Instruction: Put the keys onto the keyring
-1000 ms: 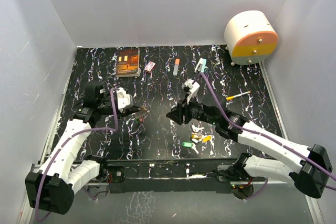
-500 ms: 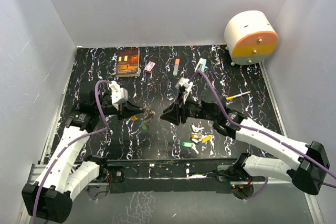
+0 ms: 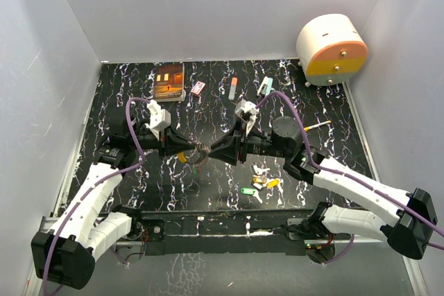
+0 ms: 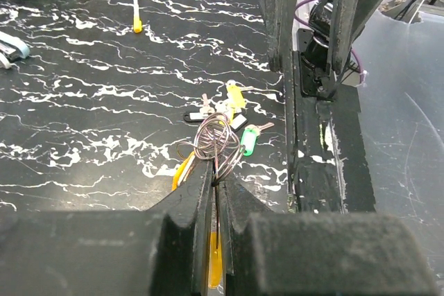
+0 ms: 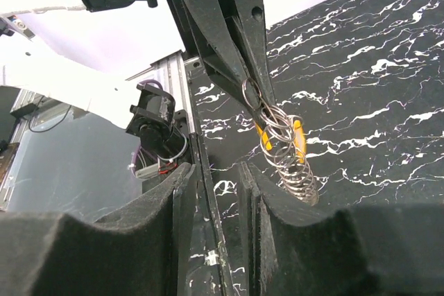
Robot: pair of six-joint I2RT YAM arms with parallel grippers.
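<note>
Over the last second I had brought both arms in toward each other above the middle of the desk (image 3: 208,105); the left gripper (image 3: 189,150) had swung right and the right gripper (image 3: 220,152) left, until their tips almost met. The left jaws were clenched on the keyring (image 4: 215,145), which hung off the desk between the two grippers, a little left of centre; a yellow key (image 5: 299,136) appeared to hang on it already, beside the coils. The right jaws stood parted in the wrist view, with nothing between them that I could see. The loose keys (image 3: 260,182) lay clustered toward the near edge, right of centre, well apart from the ring; I judged the right arm was lined up to steady or prise the ring, but it carried no key, so most of the threading was yet to do.
</note>
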